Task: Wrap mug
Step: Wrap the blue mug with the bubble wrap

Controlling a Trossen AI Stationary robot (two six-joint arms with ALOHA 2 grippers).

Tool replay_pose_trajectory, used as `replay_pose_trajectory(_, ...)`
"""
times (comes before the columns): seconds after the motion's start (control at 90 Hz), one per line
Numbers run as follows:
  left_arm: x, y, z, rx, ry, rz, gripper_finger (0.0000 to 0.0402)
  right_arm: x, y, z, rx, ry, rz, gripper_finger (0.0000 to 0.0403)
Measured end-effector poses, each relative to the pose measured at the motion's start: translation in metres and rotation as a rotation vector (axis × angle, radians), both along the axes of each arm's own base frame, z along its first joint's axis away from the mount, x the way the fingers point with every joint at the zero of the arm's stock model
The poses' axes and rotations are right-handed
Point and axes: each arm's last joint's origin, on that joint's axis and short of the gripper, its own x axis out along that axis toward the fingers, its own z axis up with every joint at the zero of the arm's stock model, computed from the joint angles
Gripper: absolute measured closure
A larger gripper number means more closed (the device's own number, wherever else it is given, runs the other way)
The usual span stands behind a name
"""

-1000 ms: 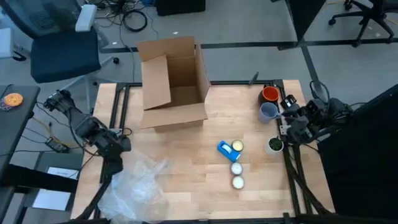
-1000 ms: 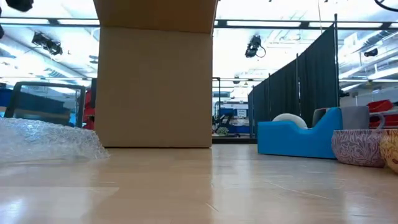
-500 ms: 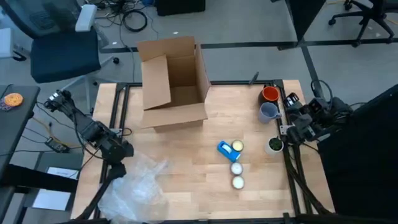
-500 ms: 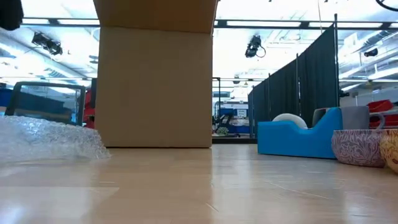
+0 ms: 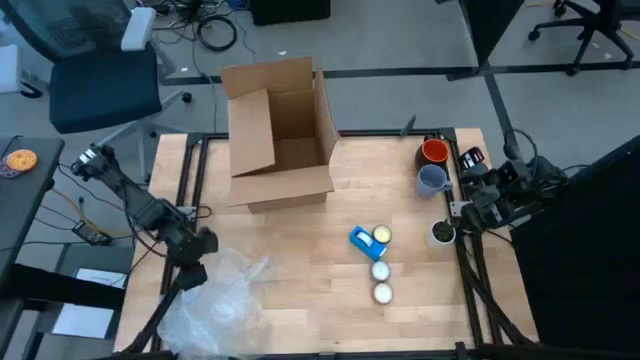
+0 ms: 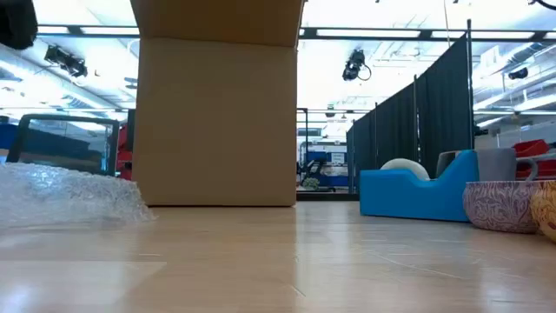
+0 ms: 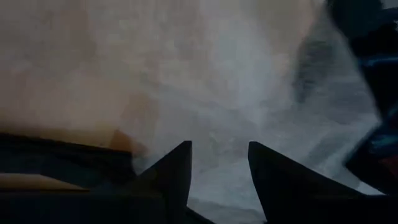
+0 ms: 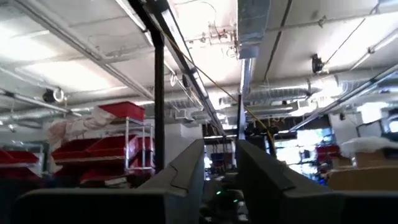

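Left end effector (image 7: 219, 163) over bubble wrap (image 5: 218, 300) | cardboard box (image 5: 277, 135) open

place: robotics lab or workshop | evidence: black curtain partitions (image 6: 417, 139) at right, exposed ceiling ducts (image 8: 252, 25) overhead, red storage bins (image 8: 121, 111) at left, floor cables (image 5: 215, 30) at top

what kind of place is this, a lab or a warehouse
Probably a robotics lab in a warehouse-like hall: a wooden table with arms mounted beside it, black curtain partitions, and shelves of red bins under exposed ceiling ducts.
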Motion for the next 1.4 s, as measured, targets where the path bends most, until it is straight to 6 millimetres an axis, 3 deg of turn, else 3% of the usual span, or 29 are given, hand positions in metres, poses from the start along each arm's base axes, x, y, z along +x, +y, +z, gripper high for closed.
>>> replay_pose_trajectory(0.256, 0.011, -0.010, -0.017, -0.070, -0.072, -0.053, 0.0280, 0.006, 0.002, -0.002, -0.014, 0.036, -0.001, 0.0331)
replay_pose_trajectory(0.422, 0.020, -0.018, -0.014, -0.114, -0.215, -0.130, 0.0360, 0.017, 0.006, -0.004, -0.033, 0.088, -0.002, 0.0331)
replay_pose_trajectory(0.5, 0.023, -0.020, -0.013, -0.116, -0.254, -0.154, 0.0391, 0.026, 0.009, -0.006, -0.068, 0.126, -0.016, 0.0331)
replay_pose_trajectory(0.7, 0.029, -0.022, -0.012, -0.063, -0.373, -0.172, 0.0401, 0.063, 0.022, -0.017, -0.144, 0.277, -0.024, 0.0331)
replay_pose_trajectory(0.856, 0.042, -0.019, 0.008, 0.080, -0.636, -0.188, 0.0401, 0.095, 0.032, -0.025, -0.217, 0.311, -0.062, 0.0331)
replay_pose_trajectory(1.011, 0.056, -0.008, 0.032, 0.401, -0.883, -0.174, 0.0402, 0.116, 0.036, -0.024, -0.268, 0.228, -0.134, 0.0331)
replay_pose_trajectory(1.233, 0.074, 0.010, 0.081, 0.880, -1.200, -0.103, 0.0401, 0.143, 0.035, 0.001, -0.233, 0.232, -0.168, 0.0331)
replay_pose_trajectory(1.4, 0.080, 0.015, 0.111, 0.991, -1.390, -0.079, 0.0402, 0.177, 0.039, 0.008, -0.257, 0.381, -0.188, 0.0331)
